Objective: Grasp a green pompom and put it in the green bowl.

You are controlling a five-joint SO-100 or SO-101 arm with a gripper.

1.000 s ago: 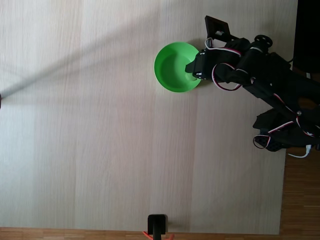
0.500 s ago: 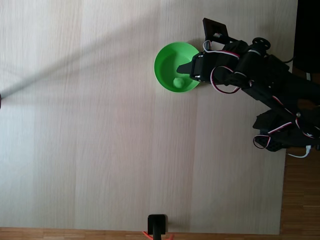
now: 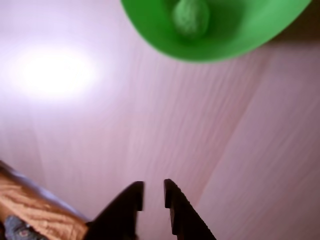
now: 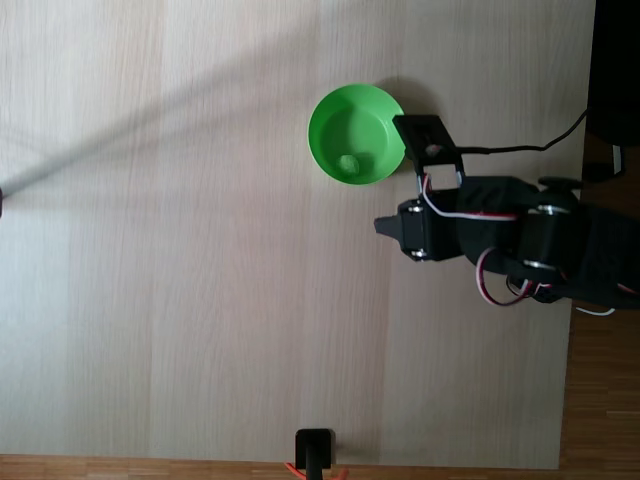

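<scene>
Now, pompom place: the green pompom (image 3: 190, 18) is lying inside the green bowl (image 3: 150, 30), on its floor; in the fixed view it is showing as a paler spot (image 4: 348, 162) low in the bowl (image 4: 325, 115); you are looking at a task that seems done
Gripper: the gripper (image 3: 153, 191) is hanging over bare wooden table (image 3: 240, 150) with its two dark fingers (image 3: 131, 197) nearly together, a thin gap between them and nothing in it; in the fixed view the gripper tip (image 4: 385, 226) is sitting below the bowl, apart from it
Handling: you are dealing with a fuzzy ball that is probably very light and soft; it is likely squashing under the pads rather than slipping, and it is not fragile
Where to hold: if you are regrasping, you are best closing across its middle from above; the sloping bowl wall is crowding one side
Bowl: smooth plastic, likely light; you are risking a nudge if a finger catches the rim
Surroundings: a small black stand (image 4: 314, 448) is sitting at the table's lower edge, well apart
</scene>
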